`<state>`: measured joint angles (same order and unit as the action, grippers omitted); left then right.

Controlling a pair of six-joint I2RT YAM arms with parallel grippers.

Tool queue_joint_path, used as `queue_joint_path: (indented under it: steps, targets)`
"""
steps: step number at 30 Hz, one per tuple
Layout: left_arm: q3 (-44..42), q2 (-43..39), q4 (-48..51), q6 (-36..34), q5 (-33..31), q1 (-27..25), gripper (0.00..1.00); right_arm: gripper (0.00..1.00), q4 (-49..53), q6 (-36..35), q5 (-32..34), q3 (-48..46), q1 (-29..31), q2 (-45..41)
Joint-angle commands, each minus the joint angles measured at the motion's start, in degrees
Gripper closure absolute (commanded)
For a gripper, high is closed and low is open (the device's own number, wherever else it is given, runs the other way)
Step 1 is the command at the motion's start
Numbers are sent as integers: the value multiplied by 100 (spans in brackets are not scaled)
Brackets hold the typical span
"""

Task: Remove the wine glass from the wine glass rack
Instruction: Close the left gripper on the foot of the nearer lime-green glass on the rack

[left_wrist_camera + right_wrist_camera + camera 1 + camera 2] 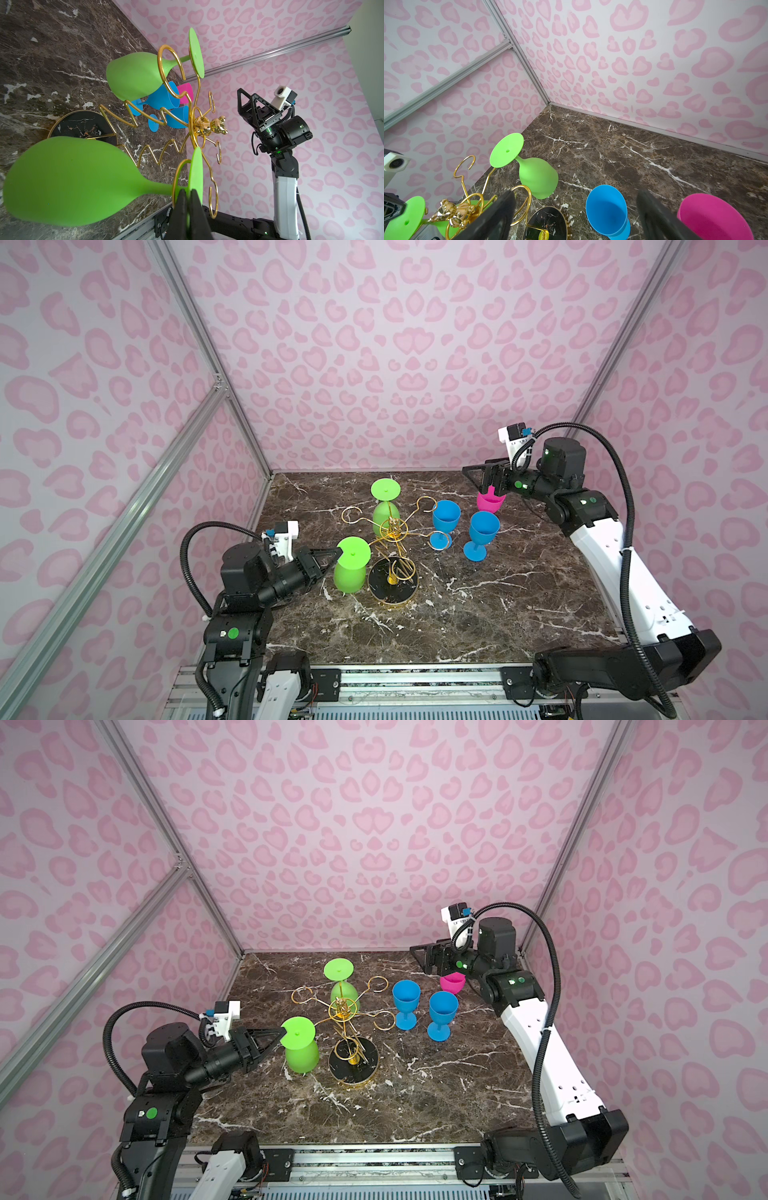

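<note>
The wine glass rack [392, 529] [343, 1009], gold wire on a round black base [392, 587], stands mid-table. Two green wine glasses hang from it upside down. The near wine glass [351, 572] [301, 1052] [68, 182] hangs from a loop hook on the left. My left gripper [338, 551] [284, 1031] [188, 190] is shut on the rim of its flat foot. The far green glass [386, 514] [133, 74] [537, 178] hangs at the rack's back. My right gripper [484, 481] [432, 961] [575, 194] stands open and empty at the back right, above the pink glass.
Two blue glasses [446, 516] [484, 529] stand upright to the right of the rack. A pink glass [490, 502] [714, 216] stands behind them under the right gripper. Several rack hooks carry nothing. Pink patterned walls close in the left, back and right sides.
</note>
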<state>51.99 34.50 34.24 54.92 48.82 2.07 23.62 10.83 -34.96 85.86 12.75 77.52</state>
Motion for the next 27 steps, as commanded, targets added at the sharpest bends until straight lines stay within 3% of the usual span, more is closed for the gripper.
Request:
queue_joint_path:
  steps: [1, 11, 27]
  targets:
    - [92, 30, -132, 12, 35, -4, 96, 7, -77, -39, -55, -26, 9, 4]
    - [81, 73, -573, 326, 228, -13, 96, 7, -58, -63, -13, -205, 5, -20]
    - [198, 415, -655, 152, 283, -310, 96, 7, -6, -81, 32, -211, -2, -53]
